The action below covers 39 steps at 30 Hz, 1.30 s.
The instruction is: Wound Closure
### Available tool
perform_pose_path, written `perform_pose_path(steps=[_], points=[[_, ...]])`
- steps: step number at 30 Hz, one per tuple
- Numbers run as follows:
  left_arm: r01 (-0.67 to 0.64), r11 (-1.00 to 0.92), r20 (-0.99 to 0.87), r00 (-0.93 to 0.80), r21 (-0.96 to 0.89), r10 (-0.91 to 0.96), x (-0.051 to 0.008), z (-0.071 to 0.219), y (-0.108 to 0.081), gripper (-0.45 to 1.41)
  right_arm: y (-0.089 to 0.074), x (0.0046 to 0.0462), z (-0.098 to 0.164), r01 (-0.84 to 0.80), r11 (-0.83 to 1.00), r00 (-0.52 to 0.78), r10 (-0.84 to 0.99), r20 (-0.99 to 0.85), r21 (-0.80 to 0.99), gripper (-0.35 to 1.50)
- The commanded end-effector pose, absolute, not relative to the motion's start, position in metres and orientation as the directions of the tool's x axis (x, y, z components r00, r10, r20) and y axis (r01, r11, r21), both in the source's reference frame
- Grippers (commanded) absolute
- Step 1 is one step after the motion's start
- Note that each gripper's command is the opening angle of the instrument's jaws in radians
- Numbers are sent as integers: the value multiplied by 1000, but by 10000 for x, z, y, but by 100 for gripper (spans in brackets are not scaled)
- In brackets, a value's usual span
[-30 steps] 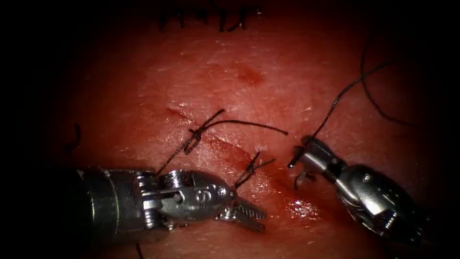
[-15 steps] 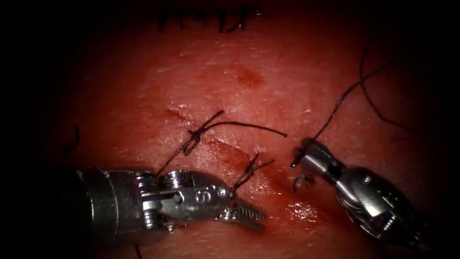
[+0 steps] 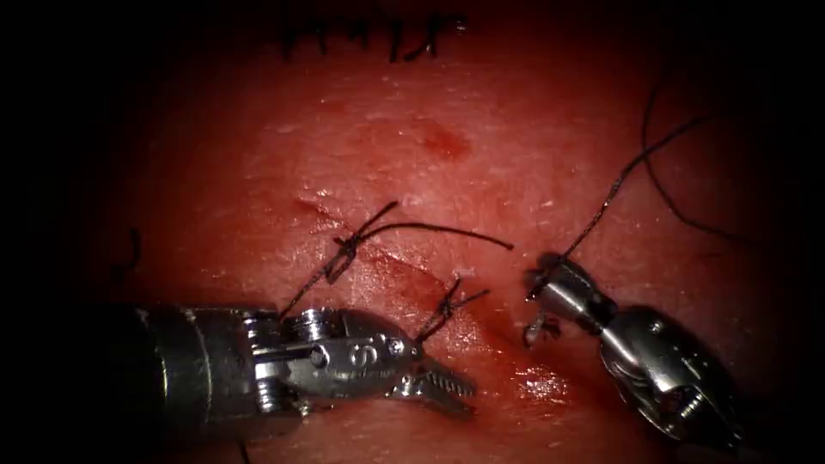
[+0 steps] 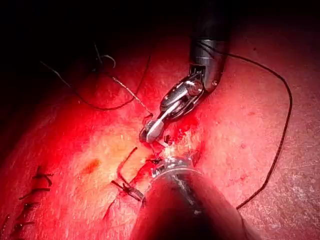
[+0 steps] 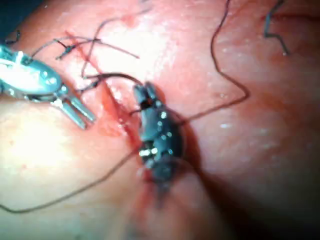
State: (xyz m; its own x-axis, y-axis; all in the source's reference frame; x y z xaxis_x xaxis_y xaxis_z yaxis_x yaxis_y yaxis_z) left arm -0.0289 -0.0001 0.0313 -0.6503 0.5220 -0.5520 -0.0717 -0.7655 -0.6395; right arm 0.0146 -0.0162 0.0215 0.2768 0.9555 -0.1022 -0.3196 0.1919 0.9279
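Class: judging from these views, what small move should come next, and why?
Probably ease the left arm's hand toward the needle, ready to receive it: its jaws stand open and empty beside the cut, while the right arm's hand grips the needle right of the cut; its tip's entry is unclear.

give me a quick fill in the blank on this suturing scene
The left silver tool, jaws open, holds ___. The right silver tool grips the curved ___, its tip at the red tissue. That tool is on the ___ side of the cut. ___ knotted dark stitches cross the cut.
Missing: nothing; needle; right; two.
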Motion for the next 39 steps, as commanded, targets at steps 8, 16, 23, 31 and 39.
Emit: perform_pose_path(steps=[8, 16, 23, 31, 39], points=[[-73, -766, -552, -650, -638, 522, -295, 318, -3, -13, -167, 155, 211, -320, 130, 300, 953, -30, 939, -35], [-73, -766, -552, -650, -639, 522, -295, 318, -2, -13, -171, 157, 205, -361, -17, 261, 958, 119, 933, -35], [-75, -767, -552, -650, -638, 523, -295, 318, -1, -13, -176, 157, 202, -367, -105, 270, 939, 214, 924, -35], [-75, -767, -552, -649, -638, 523, -295, 318, -1, -13, -189, 163, 194, -344, -177, 287, 915, 283, 922, -35], [-77, -768, -552, -649, -636, 523, -294, 318, -1, -13, -200, 165, 187, -333, -228, 282, 902, 327, 915, -35]])
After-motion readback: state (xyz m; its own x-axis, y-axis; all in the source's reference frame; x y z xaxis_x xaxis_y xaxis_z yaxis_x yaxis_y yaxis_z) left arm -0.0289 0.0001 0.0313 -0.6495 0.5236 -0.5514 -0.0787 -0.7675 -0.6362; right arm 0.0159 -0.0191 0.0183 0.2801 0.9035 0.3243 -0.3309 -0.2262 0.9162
